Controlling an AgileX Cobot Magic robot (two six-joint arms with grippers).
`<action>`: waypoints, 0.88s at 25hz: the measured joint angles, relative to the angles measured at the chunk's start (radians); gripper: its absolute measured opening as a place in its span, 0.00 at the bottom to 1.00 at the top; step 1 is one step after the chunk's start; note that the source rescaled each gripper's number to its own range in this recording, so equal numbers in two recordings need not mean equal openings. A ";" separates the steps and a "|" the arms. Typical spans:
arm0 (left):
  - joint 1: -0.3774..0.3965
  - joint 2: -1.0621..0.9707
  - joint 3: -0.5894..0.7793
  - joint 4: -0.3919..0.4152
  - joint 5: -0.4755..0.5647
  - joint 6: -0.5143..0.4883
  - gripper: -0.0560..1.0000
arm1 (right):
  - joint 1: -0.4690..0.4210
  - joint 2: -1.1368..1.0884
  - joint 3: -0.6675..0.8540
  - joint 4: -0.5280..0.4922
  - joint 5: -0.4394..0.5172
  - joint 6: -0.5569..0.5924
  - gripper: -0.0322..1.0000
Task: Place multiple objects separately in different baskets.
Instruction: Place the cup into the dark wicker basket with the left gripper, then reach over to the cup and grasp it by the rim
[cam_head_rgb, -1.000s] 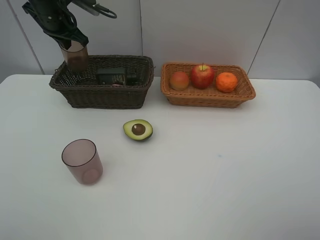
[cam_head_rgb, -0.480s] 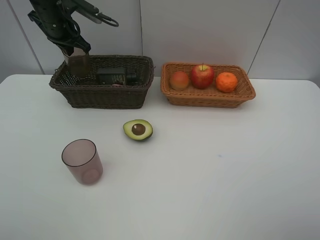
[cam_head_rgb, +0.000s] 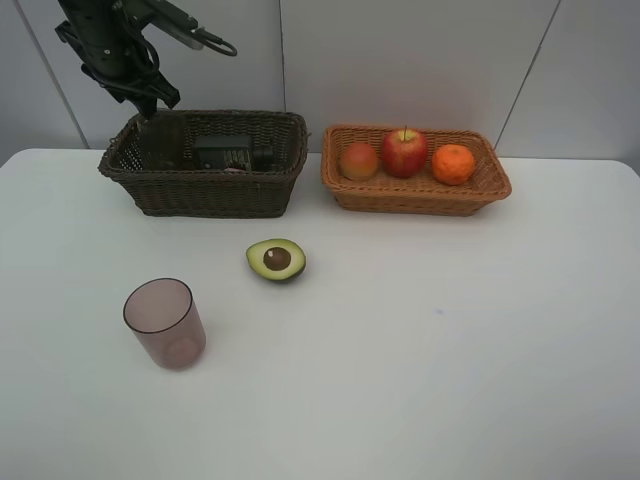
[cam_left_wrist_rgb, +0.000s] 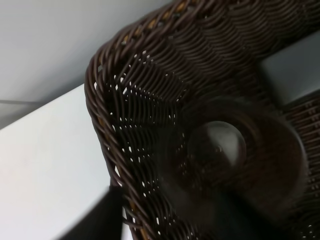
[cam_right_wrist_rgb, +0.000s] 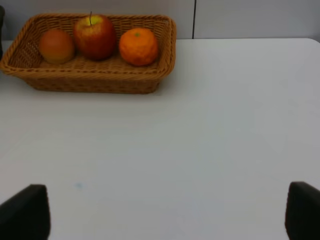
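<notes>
The left gripper (cam_head_rgb: 150, 98) hangs directly over the left end of the dark brown basket (cam_head_rgb: 205, 195), its jaws apart and holding nothing. One mauve cup (cam_head_rgb: 160, 140) stands inside that end of the basket, just below the fingertips and beside the dark green pump bottle (cam_head_rgb: 225, 152) lying along the basket's middle. The wrist view shows the cup smeared, so it may not be at rest. It could rock against the wicker wall or topple onto the bottle. With the jaws so close above the cup's lip and the basket's rim, a sideways pull-out could catch either and drag the basket; a straight rise looks safer.

The right gripper (cam_right_wrist_rgb: 164, 210) is wide open and empty. It faces the tan basket (cam_head_rgb: 420, 198), which sits just beside the dark basket's other end and holds the red apple (cam_head_rgb: 404, 152), tangerine (cam_head_rgb: 453, 164) and peach-coloured fruit (cam_head_rgb: 358, 161).

In front of the dark basket lie the halved avocado (cam_head_rgb: 276, 259) and, further forward, the second cup (cam_head_rgb: 165, 323). That cup looks thin and smooth, so an off-centre pinch may tip it. The avocado probably belongs with the fruit, so dropping it into the dark basket would spoil the sort.
</notes>
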 joint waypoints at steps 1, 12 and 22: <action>0.000 0.000 0.000 0.004 0.000 0.001 0.78 | 0.000 0.000 0.000 0.000 0.000 0.000 1.00; 0.000 0.000 0.000 0.028 0.002 0.003 0.90 | 0.000 0.000 0.000 0.000 0.000 0.000 1.00; 0.000 -0.008 0.000 0.028 0.004 0.027 0.90 | 0.000 0.000 0.000 0.000 0.000 0.000 1.00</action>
